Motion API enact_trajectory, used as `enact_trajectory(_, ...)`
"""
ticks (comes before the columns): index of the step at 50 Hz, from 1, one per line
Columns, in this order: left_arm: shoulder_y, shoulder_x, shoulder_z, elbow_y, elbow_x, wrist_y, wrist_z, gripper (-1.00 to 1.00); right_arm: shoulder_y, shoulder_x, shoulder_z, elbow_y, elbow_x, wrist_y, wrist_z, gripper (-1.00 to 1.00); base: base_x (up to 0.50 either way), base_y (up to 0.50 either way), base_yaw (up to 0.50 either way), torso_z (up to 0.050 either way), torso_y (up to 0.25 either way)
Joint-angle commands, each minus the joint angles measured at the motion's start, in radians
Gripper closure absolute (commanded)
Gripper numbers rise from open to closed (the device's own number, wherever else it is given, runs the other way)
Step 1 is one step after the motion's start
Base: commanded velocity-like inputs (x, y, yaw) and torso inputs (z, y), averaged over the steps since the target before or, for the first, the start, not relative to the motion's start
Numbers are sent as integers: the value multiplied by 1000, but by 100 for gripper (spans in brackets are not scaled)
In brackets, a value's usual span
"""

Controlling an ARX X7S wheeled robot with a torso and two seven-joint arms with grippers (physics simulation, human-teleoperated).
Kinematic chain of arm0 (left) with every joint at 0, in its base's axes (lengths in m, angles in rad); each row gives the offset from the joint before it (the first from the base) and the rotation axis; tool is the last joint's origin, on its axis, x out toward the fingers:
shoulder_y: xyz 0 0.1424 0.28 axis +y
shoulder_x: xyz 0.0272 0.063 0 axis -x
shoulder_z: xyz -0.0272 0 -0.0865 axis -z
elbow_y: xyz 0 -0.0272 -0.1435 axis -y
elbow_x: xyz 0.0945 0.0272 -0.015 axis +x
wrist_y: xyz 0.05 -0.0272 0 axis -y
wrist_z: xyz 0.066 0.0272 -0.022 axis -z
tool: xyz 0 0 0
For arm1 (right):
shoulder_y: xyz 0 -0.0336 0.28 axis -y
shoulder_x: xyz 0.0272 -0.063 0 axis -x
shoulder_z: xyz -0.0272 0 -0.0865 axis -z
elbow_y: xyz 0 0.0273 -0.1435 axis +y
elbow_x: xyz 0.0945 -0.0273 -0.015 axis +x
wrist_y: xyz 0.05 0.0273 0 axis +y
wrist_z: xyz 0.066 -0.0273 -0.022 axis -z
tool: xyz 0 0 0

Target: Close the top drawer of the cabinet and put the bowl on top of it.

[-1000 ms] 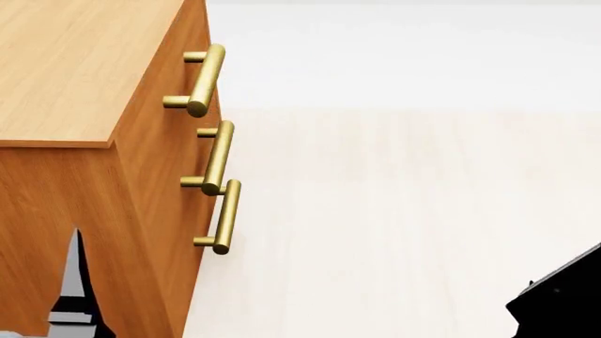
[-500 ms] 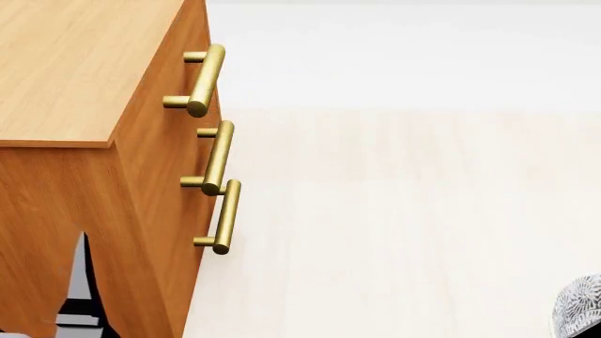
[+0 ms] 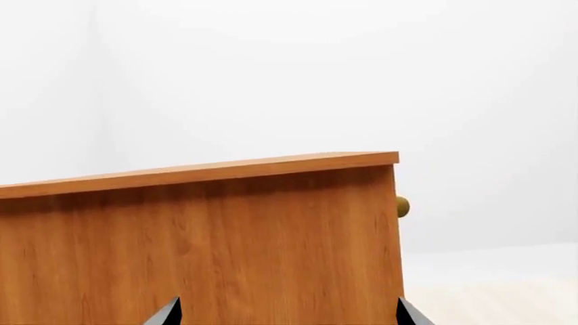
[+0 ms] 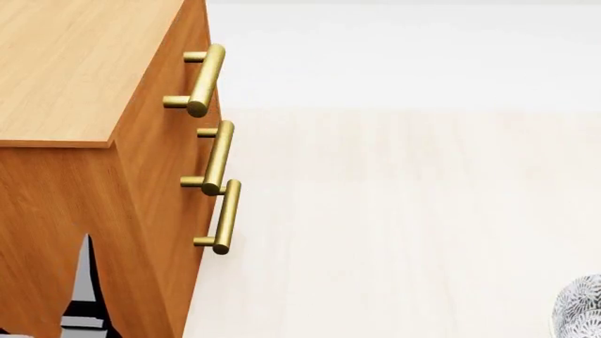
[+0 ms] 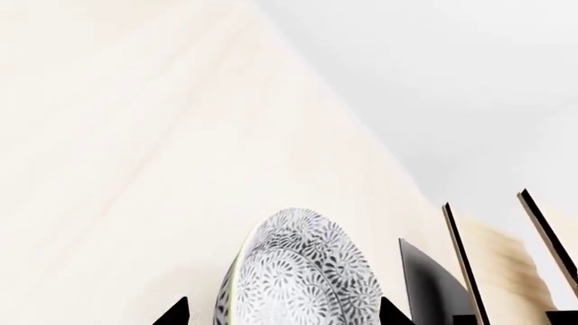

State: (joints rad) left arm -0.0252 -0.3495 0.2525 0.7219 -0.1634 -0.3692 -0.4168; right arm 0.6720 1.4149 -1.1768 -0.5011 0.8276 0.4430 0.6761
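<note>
The cabinet point(image 4: 84, 63) fills the left of the head view, its top bare. The top drawer point(image 4: 193, 42) lies flush with the two fronts below it, and its brass handle point(image 4: 205, 79) sticks out. In the left wrist view my left gripper point(image 3: 287, 318) is open, both fingertips point(image 3: 167, 313) spread wide before the cabinet's side wall point(image 3: 226, 244). The bowl point(image 5: 302, 271), white with a grey floral pattern, sits tilted before my right gripper's point(image 5: 284, 315) jaws, which are open. The head view catches only the bowl's edge point(image 4: 580, 310) in the lower right corner.
Pale wood floor point(image 4: 395, 211) stretches right of the cabinet to a white wall. Two lower handles point(image 4: 218, 158) jut from the cabinet front. Thin black uprights of a shelf point(image 5: 465, 271) stand beside the bowl in the right wrist view. A grey and black part of my left arm point(image 4: 86, 296) shows low at the cabinet's side.
The black right arm at the head view's lower right corner has gone and the bowl has come into that corner. The left arm part has shifted slightly right.
</note>
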Motion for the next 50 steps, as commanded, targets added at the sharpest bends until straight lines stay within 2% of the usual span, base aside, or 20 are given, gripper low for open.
enact_trajectory(1, -2, -2, 3, -5, -2, 4, -3, -100, -36, -23, -21, 50, -12, -44, 1, -100, 0, 0, 0, 0, 0)
enact_trajectory(50, -7, -6, 25, -33, -3, 24, -15, -100, -118, -61, -51, 171, -16, -169, -2, -100, 0, 0, 0, 0, 0)
